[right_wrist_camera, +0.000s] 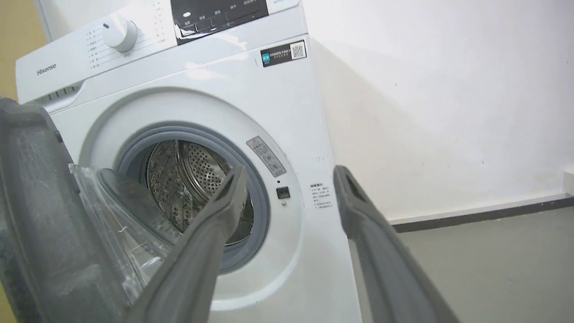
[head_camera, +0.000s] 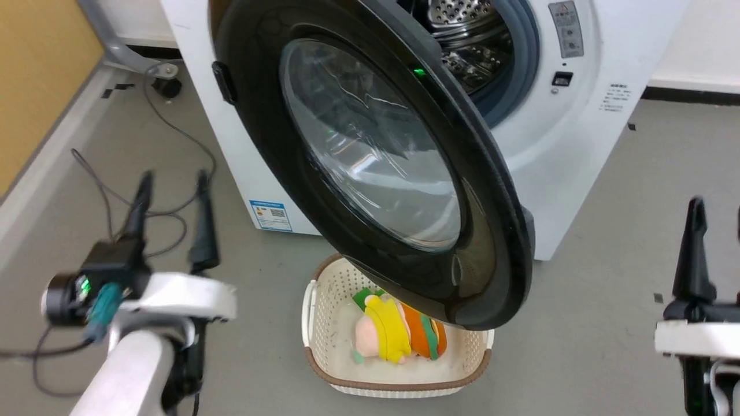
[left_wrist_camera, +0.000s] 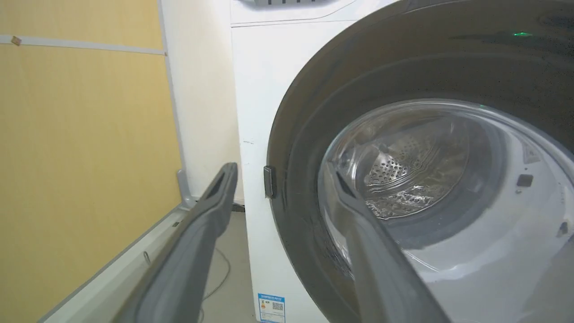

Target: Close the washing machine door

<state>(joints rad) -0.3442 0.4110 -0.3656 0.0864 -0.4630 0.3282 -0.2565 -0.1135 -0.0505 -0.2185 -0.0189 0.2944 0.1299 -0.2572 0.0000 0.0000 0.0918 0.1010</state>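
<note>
The door (head_camera: 370, 173) stands swung open. Its left edge sits at the front of the washer (head_camera: 578, 144), and its free right edge juts out toward the robot. That free edge hangs over a cream basket (head_camera: 315, 300) on the floor, which holds a yellow, pink and orange plush toy (head_camera: 393, 329). Behind the door the steel drum (head_camera: 462, 34) and the grey gasket (head_camera: 523, 58) are exposed.

In the head view the door lies between the two grippers. The left gripper (head_camera: 174, 175) is at the lower left, beside the door's glossy outer face and apart from it, over a cable (head_camera: 104, 196) on the floor. Its fingers are spread and hold nothing. In the left wrist view the left gripper (left_wrist_camera: 282, 168) points at the door's left rim. One finger (left_wrist_camera: 210, 211) shows against the off-white wall and the floor, just left of the washer. The other crosses the glass window (left_wrist_camera: 448, 170), through which the drum shows.

The right gripper (head_camera: 717, 208) is at the lower right, well apart from the door's free edge. In the right wrist view the right gripper (right_wrist_camera: 290, 170) has its fingers parted and empty. It points at the washer's front just right of the opening. There the door's inner side, with its bulging glass bowl (right_wrist_camera: 116, 202), stands to the left of the fingers, clear of them.
</note>
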